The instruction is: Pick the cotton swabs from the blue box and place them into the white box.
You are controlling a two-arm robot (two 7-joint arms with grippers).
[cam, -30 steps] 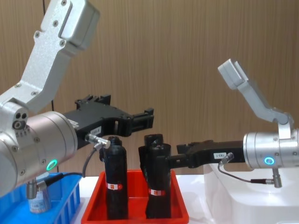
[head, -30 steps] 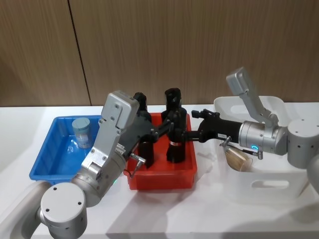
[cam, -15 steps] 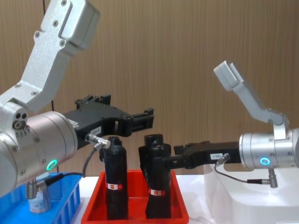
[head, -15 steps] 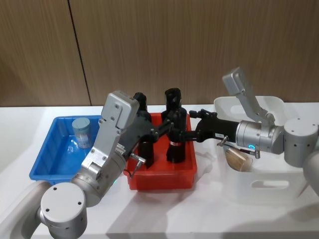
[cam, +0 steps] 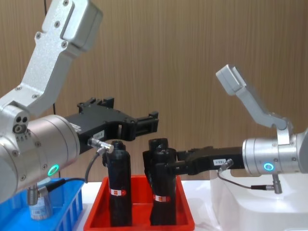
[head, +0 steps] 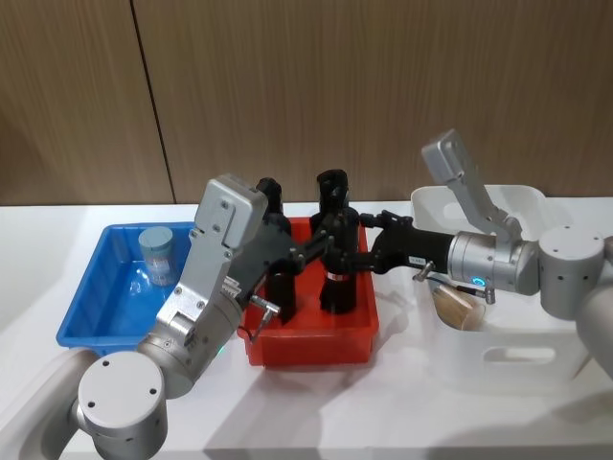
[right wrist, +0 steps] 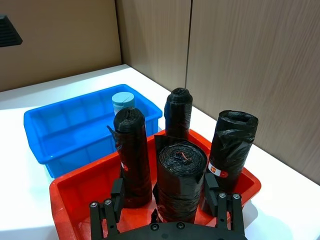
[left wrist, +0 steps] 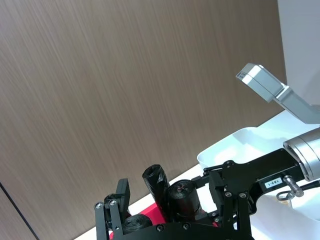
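one tub of cotton swabs (head: pixel 156 255) stood upright in the far right corner of the blue box (head: pixel 96 311), well apart from both grippers; a brown, wood-coloured item lay in the white box (head: pixel 536 359), under the right arm. right gripper (head: pixel 356 259) reached leftward over the red tray (head: pixel 311 345), fingers spread and empty, just beside the black rolls (head: pixel 332 244). left gripper (cam: pixel 144 124) hovered above the tray, fingers spread, holding nothing, near the rolls' tops
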